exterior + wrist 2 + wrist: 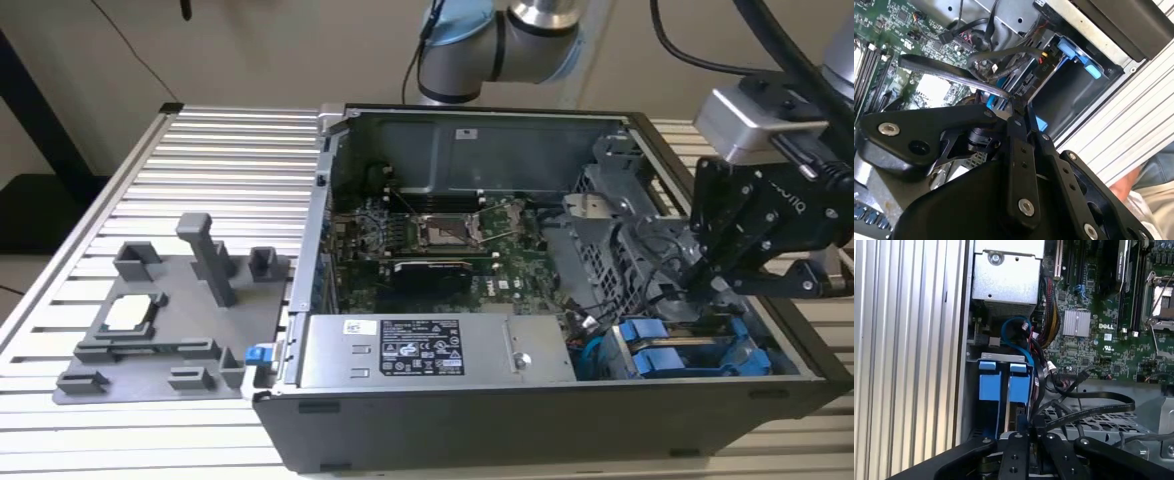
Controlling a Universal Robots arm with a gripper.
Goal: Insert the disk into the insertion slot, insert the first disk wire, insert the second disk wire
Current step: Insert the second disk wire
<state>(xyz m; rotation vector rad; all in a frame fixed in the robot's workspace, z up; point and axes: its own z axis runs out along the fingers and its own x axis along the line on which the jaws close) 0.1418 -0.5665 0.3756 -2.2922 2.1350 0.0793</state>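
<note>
Item: disk (694,358) seated in insertion slot (1004,390). My gripper (703,290) pinched a disk wire (1036,425); step judged: wire insertion, needing careful alignment.

Two blue carriers (990,385), one motherboard (1104,315)

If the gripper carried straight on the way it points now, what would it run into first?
Most likely the black cables bunched just ahead of the gripper in the first wrist view, beside the blue carrier tabs of the drive bay. Depth is unclear, so it may already be touching them.
</note>
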